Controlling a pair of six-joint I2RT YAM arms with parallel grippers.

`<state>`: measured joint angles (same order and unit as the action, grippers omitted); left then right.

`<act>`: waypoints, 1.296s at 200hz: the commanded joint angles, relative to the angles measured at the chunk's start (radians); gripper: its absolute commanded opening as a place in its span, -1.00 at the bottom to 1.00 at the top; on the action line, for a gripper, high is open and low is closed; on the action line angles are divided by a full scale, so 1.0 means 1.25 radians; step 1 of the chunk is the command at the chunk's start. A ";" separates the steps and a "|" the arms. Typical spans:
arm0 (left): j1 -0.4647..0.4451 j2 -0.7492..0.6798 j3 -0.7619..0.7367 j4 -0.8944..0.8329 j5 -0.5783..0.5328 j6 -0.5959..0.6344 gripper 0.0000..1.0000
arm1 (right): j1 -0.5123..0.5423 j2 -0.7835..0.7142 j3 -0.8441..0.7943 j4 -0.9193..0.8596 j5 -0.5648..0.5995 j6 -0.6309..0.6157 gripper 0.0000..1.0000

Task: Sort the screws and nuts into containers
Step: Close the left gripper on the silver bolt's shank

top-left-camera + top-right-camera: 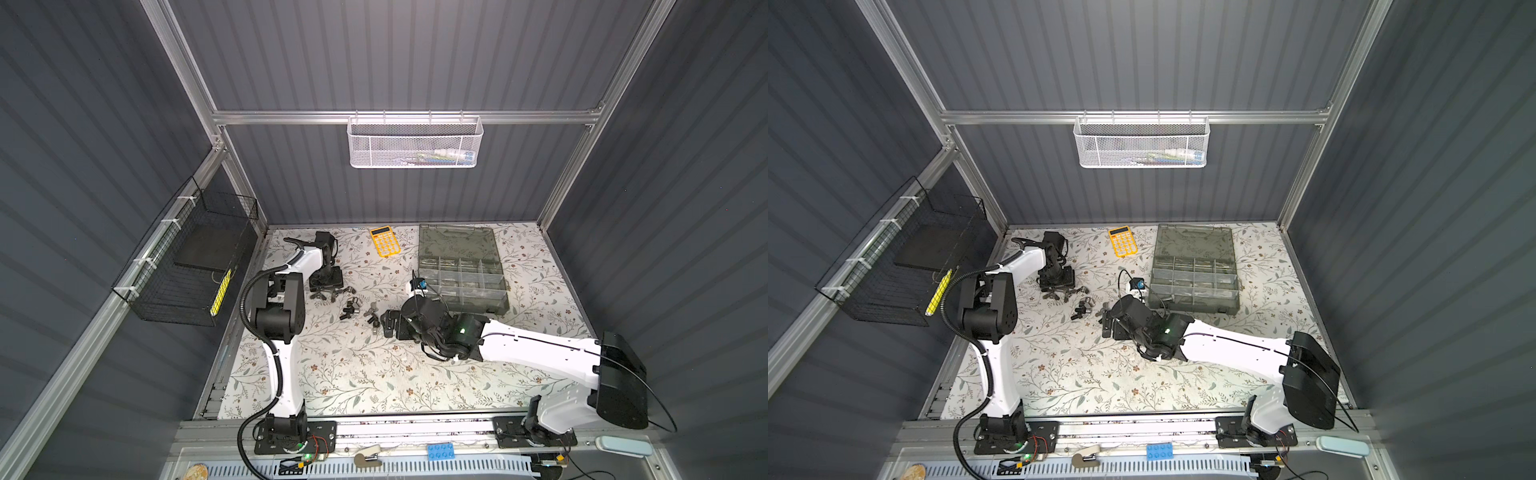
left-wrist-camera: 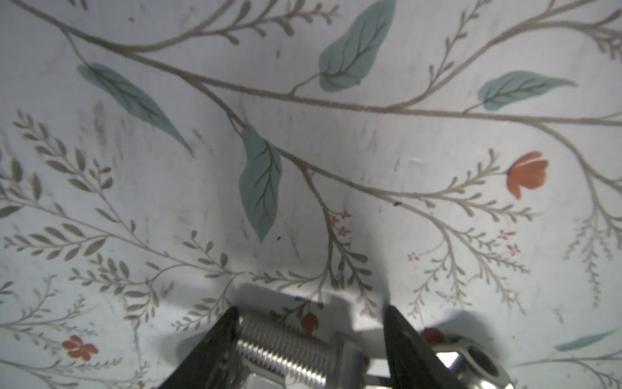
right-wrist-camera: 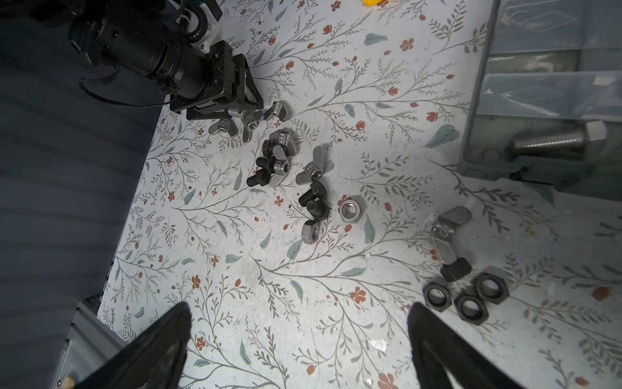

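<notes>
The screws (image 3: pixel 259 176) and nuts (image 3: pixel 308 232) lie loose in a scatter mid-table, left of the containers (image 1: pixel 460 272). These are the divided compartments of a smoky grey organizer box (image 1: pixel 482 306) lying open at the far right. In both top views the scatter is only dark specks. The right wrist view resolves black screws, silver winged nuts, silver hex nuts and three black hex nuts (image 3: pixel 457 304), plus one silver bolt (image 3: pixel 552 141) in a corner compartment. Only the left wrist view shows a silver screw (image 2: pixel 286 347) lying between the fingers of the left gripper (image 2: pixel 311 315). The table (image 1: pixel 374 374) wears a pale floral cover inside dark ribbed walls, with a white mesh basket (image 1: pixel 415 143) on the far wall, a black wire basket (image 1: pixel 187 266) on the left wall and a yellow calculator (image 1: pixel 384 241) at the far edge. The left gripper's jaws stand partly parted astride that screw. Its thread tip is against one finger and a slim gap appears at the head, so it looks loose rather than pinched. The right gripper (image 3: pixel 299 313), near right of the scatter, is spread wide and holds nothing.
</notes>
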<state>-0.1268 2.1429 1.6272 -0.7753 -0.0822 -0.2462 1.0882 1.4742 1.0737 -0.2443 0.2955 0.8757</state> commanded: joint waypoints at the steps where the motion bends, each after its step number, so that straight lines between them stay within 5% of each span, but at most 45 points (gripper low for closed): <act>1: -0.003 0.005 0.009 -0.039 0.004 0.018 0.34 | 0.002 -0.012 -0.006 -0.014 0.005 0.009 0.98; 164: -0.008 0.040 0.033 -0.069 0.001 0.023 0.50 | 0.000 0.010 0.007 -0.014 -0.004 0.010 0.99; 259: -0.008 0.060 0.040 -0.075 0.016 0.025 0.18 | 0.000 0.006 0.000 -0.012 -0.004 0.016 0.98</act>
<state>-0.1307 2.1715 1.6737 -0.8371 -0.0746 -0.2298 1.0882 1.4792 1.0733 -0.2512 0.2878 0.8879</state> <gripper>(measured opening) 0.594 0.993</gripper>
